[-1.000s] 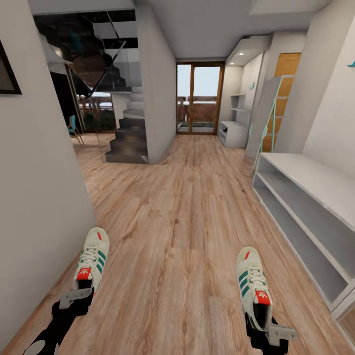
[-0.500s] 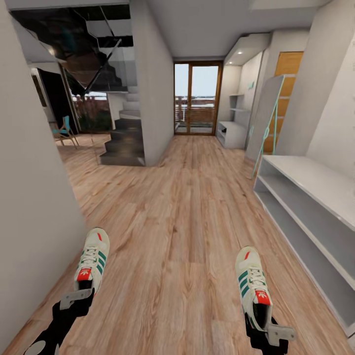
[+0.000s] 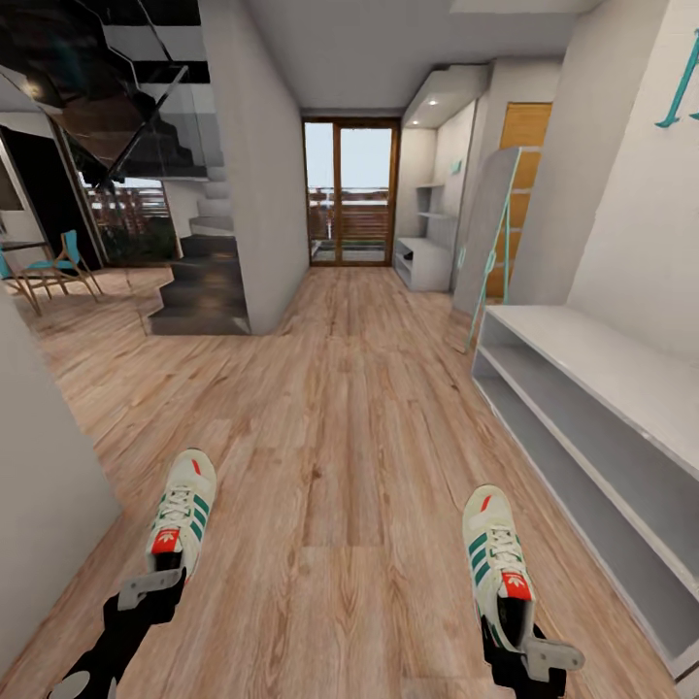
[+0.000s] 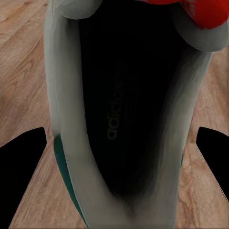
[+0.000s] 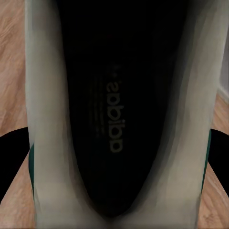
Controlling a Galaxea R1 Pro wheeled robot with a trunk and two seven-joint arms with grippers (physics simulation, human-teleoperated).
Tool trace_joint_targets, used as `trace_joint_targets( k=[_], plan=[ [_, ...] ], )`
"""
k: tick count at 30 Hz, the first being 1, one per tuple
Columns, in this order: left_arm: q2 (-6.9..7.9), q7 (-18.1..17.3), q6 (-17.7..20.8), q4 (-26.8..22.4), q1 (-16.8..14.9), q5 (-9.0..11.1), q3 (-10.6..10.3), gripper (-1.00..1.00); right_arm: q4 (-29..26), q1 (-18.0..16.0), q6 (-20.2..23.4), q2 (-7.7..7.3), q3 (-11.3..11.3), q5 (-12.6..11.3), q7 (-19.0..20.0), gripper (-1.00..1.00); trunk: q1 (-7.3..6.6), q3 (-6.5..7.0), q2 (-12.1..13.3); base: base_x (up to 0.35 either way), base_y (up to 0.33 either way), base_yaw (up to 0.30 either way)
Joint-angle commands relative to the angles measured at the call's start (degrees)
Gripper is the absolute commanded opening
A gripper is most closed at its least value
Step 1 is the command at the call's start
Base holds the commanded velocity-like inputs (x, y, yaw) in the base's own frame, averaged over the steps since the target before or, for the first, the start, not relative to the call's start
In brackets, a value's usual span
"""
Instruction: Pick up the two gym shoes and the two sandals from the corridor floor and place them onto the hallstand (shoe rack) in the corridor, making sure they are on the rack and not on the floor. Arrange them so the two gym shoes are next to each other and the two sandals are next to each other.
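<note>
left gripper [image 3: 153, 588] jaws clamped on left gym shoe [image 3: 181, 512] heel, right gripper [image 3: 532, 656] jaws clamped on right gym shoe [image 3: 498, 563]

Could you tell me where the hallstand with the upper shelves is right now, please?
In the head view the hallstand stands far down the corridor on the right wall, beside the glass door and beyond the nearer white bench unit.

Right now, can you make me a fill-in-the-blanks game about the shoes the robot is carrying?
1. The left gripper holds one gym shoe and the right gripper holds the ____ one.
2. The side stripes on each shoe are ____.
3. The shelves of the white bench unit at the robot's right hold ____ shoes.
4. The corridor floor is made of ____ planks.

Missing words: other; green; no; wood
</note>
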Motion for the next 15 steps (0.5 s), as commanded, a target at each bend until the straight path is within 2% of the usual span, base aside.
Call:
trace_joint_targets(
  k=[1, 15],
  plan=[
    [-0.07, -0.43, -0.37, -0.10, -0.08, -0.54, 0.31, -1.00, 0.01, -0.04, -0.17, 0.06, -0.30, 0.58, 0.17, -1.00, 0.02, -0.05, -0.02, 0.339, 0.000, -0.013],
    [-0.07, -0.41, -0.35, -0.18, -0.08, -0.54, 0.31, -1.00, 0.01, -0.04, -0.16, -0.01, -0.31, 0.58, 0.14, -1.00, 0.02, -0.06, -0.02, 0.339, 0.000, -0.001]
  ],
)
